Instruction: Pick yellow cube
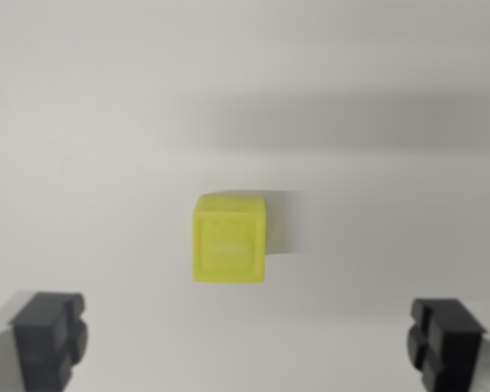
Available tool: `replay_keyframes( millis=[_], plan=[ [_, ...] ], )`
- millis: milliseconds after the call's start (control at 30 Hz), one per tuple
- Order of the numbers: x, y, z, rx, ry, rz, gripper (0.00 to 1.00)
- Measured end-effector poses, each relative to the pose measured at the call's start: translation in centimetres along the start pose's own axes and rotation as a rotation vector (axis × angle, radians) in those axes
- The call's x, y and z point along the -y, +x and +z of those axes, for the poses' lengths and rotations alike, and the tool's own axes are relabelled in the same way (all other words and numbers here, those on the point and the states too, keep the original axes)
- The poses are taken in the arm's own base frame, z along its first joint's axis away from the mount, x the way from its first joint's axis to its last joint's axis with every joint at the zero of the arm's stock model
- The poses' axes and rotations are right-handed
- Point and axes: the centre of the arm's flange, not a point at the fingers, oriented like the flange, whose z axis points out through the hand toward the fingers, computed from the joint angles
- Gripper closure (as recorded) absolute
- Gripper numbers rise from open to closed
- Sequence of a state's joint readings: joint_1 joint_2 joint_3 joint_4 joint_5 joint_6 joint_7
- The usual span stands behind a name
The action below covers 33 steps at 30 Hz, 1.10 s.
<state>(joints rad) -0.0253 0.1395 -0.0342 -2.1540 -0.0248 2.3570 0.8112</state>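
Yellow cube [229, 239] sits on a plain white surface [106, 122], a little left of centre in the wrist view and slightly below mid-height. Its near face looks straight at the camera and shows a faint recessed square panel; a thin strip of the top face is visible above it. Cube appears opaque, lime-tinted yellow, edges slightly soft from blur. It casts a pale shadow toward the wrist view's right, and a broader grey band of shadow lies across the surface higher up.

Gripper [249, 343]: both dark fingertips [49, 339] show at the bottom corners of the frame, one at the wrist view's left and one at the right. They stand wide apart with nothing between them, so the jaws are spread and holding nothing. Neither fingertip touches the cube; the cube lies above them in the picture, well apart from both, and roughly between their two lines, somewhat nearer the left one. Surface around the cube is bare white.
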Motion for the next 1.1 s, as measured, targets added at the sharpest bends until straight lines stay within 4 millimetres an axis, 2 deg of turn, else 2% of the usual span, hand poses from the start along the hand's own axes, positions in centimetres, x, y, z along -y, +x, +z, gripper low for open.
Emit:
replay_keyframes(
  millis=[1100],
  plan=[
    [-0.9,-1.4,5.4,0.019,-0.01,0.011,0.0]
  ],
)
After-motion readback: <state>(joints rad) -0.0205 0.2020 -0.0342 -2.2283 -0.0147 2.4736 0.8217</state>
